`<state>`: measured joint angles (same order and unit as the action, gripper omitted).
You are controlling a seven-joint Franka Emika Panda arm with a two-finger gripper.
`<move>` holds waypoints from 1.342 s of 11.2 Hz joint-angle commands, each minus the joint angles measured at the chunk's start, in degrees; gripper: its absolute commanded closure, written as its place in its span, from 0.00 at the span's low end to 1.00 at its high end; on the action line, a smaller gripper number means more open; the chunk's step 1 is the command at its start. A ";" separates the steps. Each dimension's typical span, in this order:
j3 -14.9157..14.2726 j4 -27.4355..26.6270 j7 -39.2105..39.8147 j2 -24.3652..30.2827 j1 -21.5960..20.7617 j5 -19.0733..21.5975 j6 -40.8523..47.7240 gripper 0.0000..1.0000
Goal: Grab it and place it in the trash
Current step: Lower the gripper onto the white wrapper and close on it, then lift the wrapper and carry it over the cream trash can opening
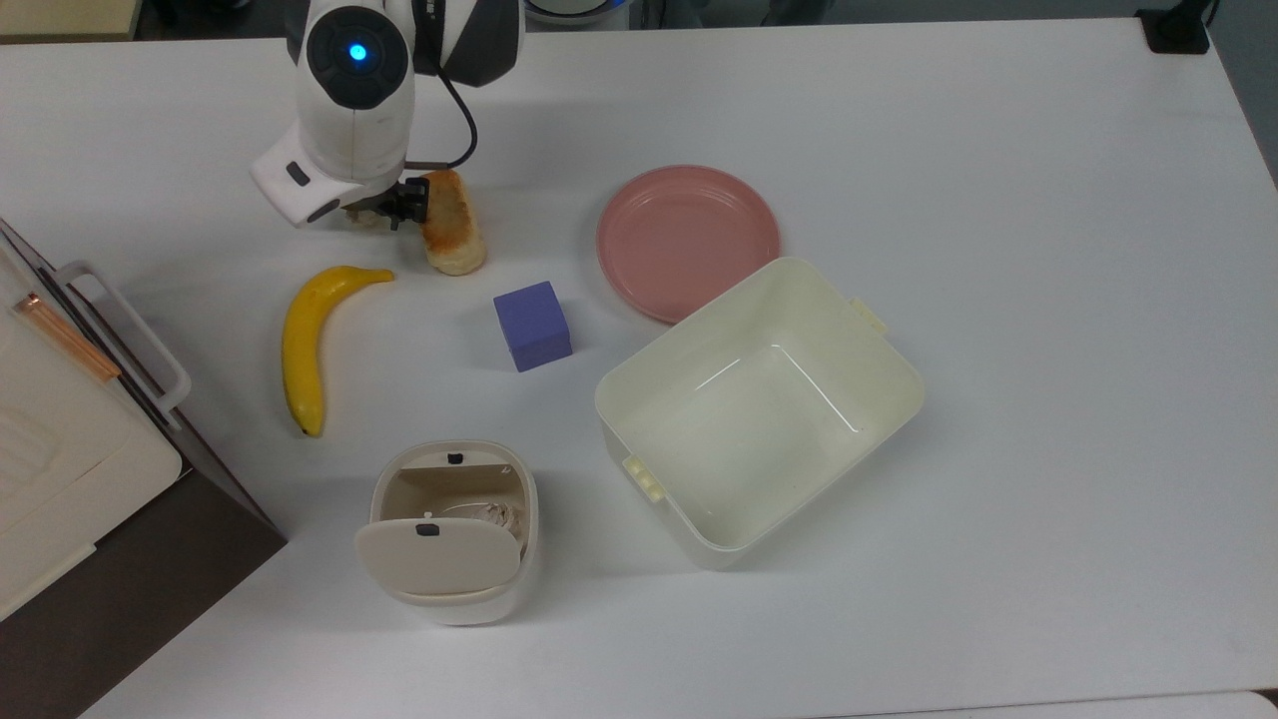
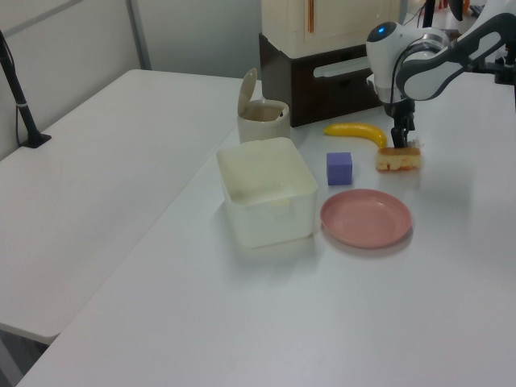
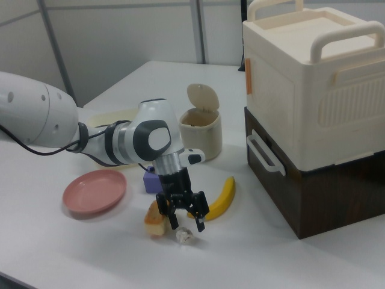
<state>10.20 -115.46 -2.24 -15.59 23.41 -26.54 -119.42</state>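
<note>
The paper wad (image 3: 185, 235) lies on the white surface (image 1: 998, 200), just beside the bread roll (image 3: 156, 220) on the right view's right. The pincer (image 3: 184, 221) hangs directly above the wad with its two black fingers (image 3: 199, 217) spread apart and pointing down; the wad sits under the gap between them, and whether the tips touch it is hard to judge. It holds nothing. In the top view the pincer (image 1: 391, 212) is mostly hidden under the arm's white wrist, pressed close to the bread roll (image 1: 451, 235) on the top view's left. In the left view the pincer (image 2: 402, 140) stands over the far end of the bread roll (image 2: 398, 158).

A banana (image 1: 305, 345) lies near the roll, and a purple block (image 1: 532, 326) sits between the roll and the cream tub (image 1: 759, 409). A pink plate (image 1: 687, 240) touches the tub's far corner. The trash bin (image 1: 451, 529) stands well apart from the wad, past the banana, its flap lid tipped open with something pale and crumpled inside. A cream case on a dark base (image 3: 313, 114) stands beside the bin.
</note>
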 commanded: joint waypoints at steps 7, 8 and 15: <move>-0.35 -3.80 -4.79 3.11 -0.20 -1.23 0.94 0.93; -0.35 -3.72 -5.05 3.11 -0.20 -1.23 0.94 1.00; 0.43 10.14 -7.86 3.20 -2.04 7.55 0.59 1.00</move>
<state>10.43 -110.45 -9.07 -13.28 23.28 -22.21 -119.17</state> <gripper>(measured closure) 0.877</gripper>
